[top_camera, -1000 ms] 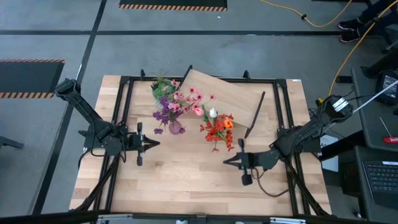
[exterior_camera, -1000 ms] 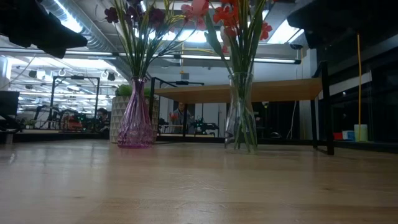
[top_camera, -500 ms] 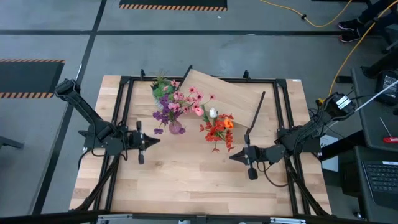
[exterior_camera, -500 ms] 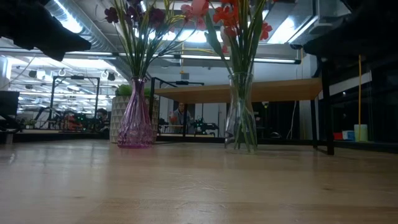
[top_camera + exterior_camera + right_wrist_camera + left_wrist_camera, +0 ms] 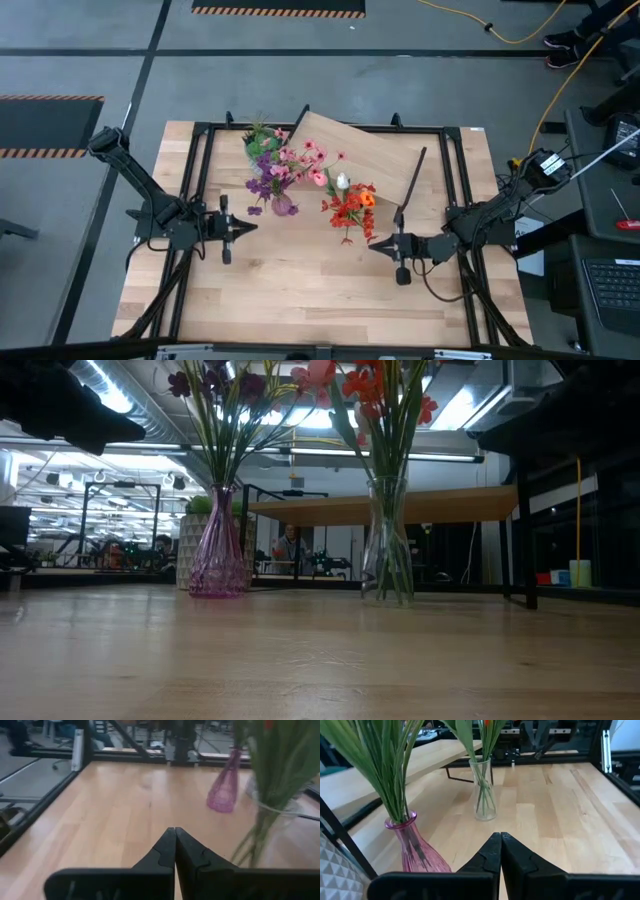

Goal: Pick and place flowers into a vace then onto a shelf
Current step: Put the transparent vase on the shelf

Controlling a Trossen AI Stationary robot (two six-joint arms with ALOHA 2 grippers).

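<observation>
Two vases stand upright on the tabletop with flowers in them: a pink glass vase (image 5: 283,206) holding pink and purple flowers (image 5: 275,165), and a clear glass vase (image 5: 388,545) holding red, orange and white flowers (image 5: 350,205). Behind them stands the shelf (image 5: 355,150), a light board on thin black legs. My left gripper (image 5: 250,229) is shut and holds nothing, to the left of the pink vase. My right gripper (image 5: 374,248) is shut and holds nothing, near the clear vase on its right near side.
A spiky green plant in a white pot (image 5: 259,133) stands at the far left beside the shelf. A black metal frame (image 5: 200,180) runs round the table. The near half of the tabletop (image 5: 300,290) is bare wood.
My right gripper has moved toward the far side and a little toward the table's right edge, staying shut. The vases and flowers have kept still.
</observation>
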